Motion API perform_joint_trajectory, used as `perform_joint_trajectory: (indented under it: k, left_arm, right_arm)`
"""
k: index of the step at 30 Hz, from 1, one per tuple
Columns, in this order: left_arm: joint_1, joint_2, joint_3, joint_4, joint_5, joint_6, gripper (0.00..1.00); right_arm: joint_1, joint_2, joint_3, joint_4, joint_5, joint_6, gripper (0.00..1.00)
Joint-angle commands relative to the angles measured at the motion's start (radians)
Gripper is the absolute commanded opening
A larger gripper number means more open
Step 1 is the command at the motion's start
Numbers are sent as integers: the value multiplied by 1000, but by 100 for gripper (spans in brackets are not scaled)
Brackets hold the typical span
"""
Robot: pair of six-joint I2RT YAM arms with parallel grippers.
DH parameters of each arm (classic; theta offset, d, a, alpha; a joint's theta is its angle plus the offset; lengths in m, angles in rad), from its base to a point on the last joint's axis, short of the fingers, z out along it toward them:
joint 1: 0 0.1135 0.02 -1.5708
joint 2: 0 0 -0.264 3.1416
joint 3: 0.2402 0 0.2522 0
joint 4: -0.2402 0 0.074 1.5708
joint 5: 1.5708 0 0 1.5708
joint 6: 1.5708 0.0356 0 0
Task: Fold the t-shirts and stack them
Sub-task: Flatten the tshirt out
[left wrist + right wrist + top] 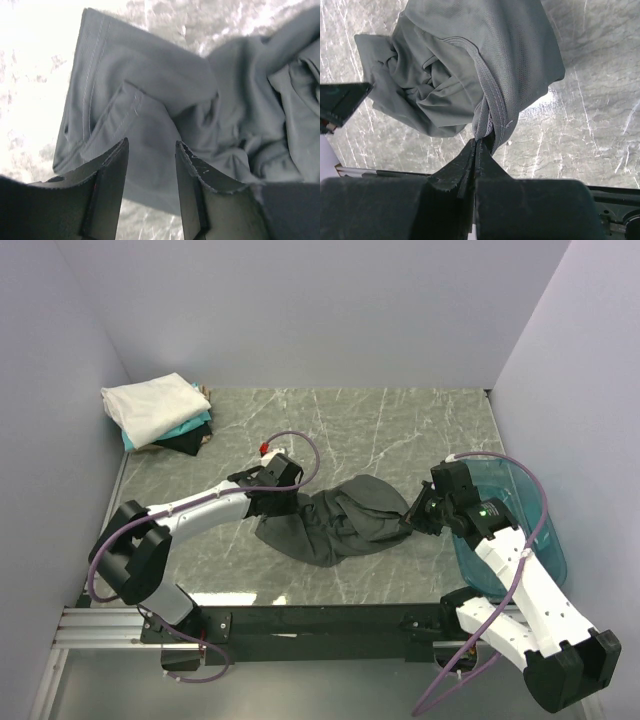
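A large charcoal-grey t-shirt (340, 522) lies crumpled in the middle of the marble table. My right gripper (413, 511) is shut on a hem at its right edge; the right wrist view shows the cloth (470, 75) bunched at the closed tips (478, 141). My left gripper (278, 505) is open over the shirt's left edge; in the left wrist view its fingers (112, 165) straddle a seamed fold of the shirt (150, 100) without pinching it. A stack of folded t-shirts, white (152, 405) over teal (185, 426) and black (183, 442), sits at the far left corner.
A translucent blue plastic tub (525, 515) stands at the table's right edge, beside my right arm. Grey walls close in the back and both sides. A metal rail (110, 625) runs along the near edge.
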Motion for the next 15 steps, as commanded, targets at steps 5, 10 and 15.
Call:
perform_joint_trajectory:
  k: [5, 10, 15]
  left_arm:
    - [58, 60, 49, 26, -25, 19, 45]
    - [65, 91, 61, 37, -19, 22, 45]
    - [70, 151, 105, 43, -15, 49, 43]
  right_arm:
    - [-5, 21, 29, 13, -10, -34, 0]
    - [-3, 41, 29, 27, -23, -40, 0]
    - [-5, 57, 34, 33, -26, -48, 0]
